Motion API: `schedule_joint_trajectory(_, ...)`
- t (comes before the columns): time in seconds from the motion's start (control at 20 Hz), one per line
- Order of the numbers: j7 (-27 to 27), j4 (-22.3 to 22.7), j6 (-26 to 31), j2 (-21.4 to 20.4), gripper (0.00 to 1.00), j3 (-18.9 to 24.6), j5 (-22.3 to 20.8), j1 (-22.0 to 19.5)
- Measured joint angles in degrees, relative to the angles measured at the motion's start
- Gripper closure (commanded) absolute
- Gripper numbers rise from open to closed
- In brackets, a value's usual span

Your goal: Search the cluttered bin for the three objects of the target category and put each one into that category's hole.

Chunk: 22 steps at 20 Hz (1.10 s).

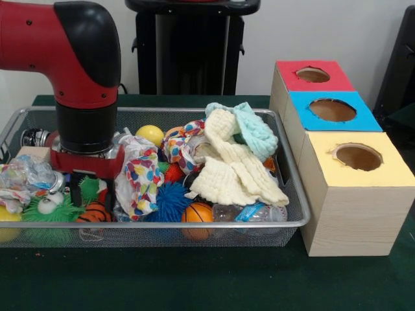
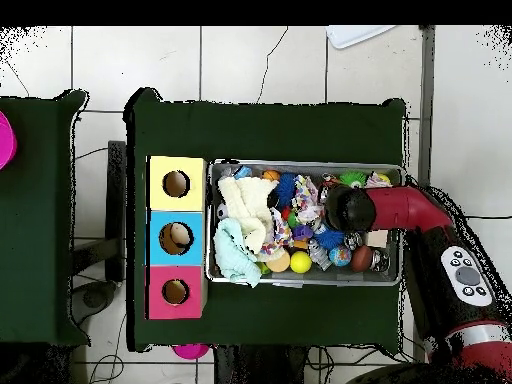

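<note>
- I see the bin (image 1: 285, 223) on the green table (image 1: 194, 278), its short side running beside the row of three boxes.
- The gripper (image 1: 91, 188) is down inside the bin, at the end farthest from the boxes, among the toys.
- It is parted.
- Right by the gripper lie an orange toy with black stripes, a green spiky toy (image 1: 45, 210) and a spotted cloth (image 1: 139, 175).
- Toward the boxes from the gripper, a cream cloth (image 1: 230, 172) and a mint cloth (image 1: 256, 129) drape over the pile.
- The yellow box (image 1: 356, 188), blue box (image 1: 332, 110) and red box (image 1: 311, 74) stand just beside the bin, each with a round hole on top.
</note>
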Motion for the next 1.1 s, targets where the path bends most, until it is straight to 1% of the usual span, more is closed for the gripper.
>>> schedule_joint_trajectory(0.3,0.0,1.2,-1.4,0.2,0.00,0.3,0.5,-1.2)
schedule_joint_trajectory(0.5,0.0,1.3,-4.0,1.1,0.00,0.5,0.6,-2.0)
schedule_joint_trajectory(0.9,0.0,1.4,-8.0,2.1,0.00,0.5,0.4,-2.0)
schedule_joint_trajectory(1.1,0.0,1.5,-12.2,3.3,0.00,0.5,-0.3,-2.3)
